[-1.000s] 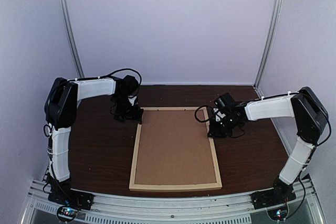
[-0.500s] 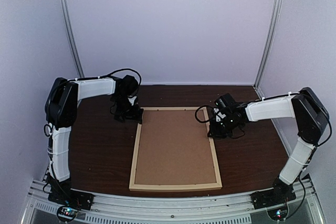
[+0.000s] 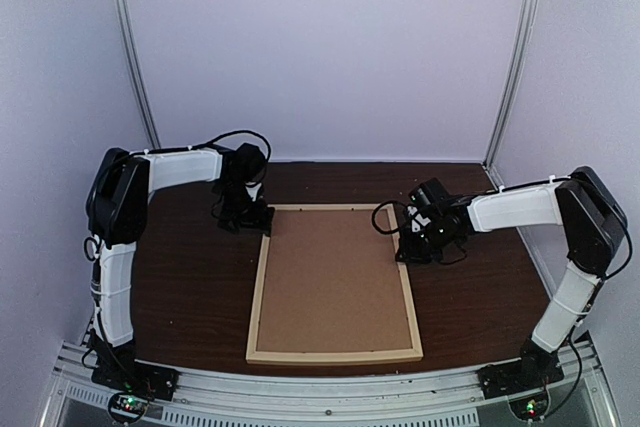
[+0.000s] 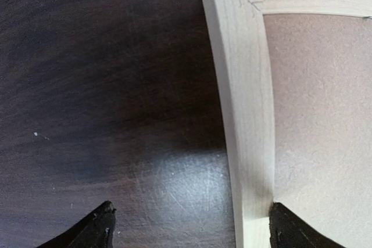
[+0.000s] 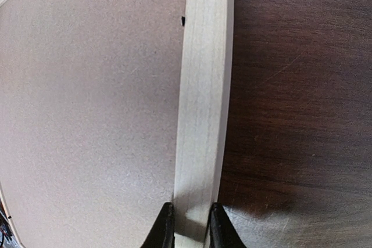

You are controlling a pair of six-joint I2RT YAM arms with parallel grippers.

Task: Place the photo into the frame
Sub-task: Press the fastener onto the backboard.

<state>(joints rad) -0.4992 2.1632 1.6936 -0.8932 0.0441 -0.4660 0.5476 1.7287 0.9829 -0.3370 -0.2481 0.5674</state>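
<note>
Frame (image 3: 335,355) lay flat on the dark wooden table (image 3: 190,287), roughly central between the two arms, long side running away from the bases. Pale wood rails on all four sides. Brown backing board (image 3: 335,277) filled the opening, sitting inside the rails.

Left gripper (image 3: 252,217) sat low at the far-left corner of the frame. Wrist view: left gripper (image 4: 189,227) spread wide, holding nothing. One fingertip (image 4: 96,230) was over bare table (image 4: 104,85), well outside the rail. The other was at the inner edge of the frame (image 4: 244,114), where the rail met the backing board (image 4: 319,114). The left rail passed between the two tips, and the mitred corner showed at the top. Could not tell whether either tip touched anything.

Right gripper (image 3: 412,247) was down at the right rail, towards the far end. Wrist view: right gripper (image 5: 189,225) drawn in narrow, pinching across the frame (image 5: 203,85), one fingertip on the board side and one on the table side. Backing board (image 5: 93,114) lay to the left of the rail, bare table (image 5: 296,85) to the right. A small dark notch marked the inner edge of the rail further along. Fine scratches showed on the table top beside the rail.
</note>
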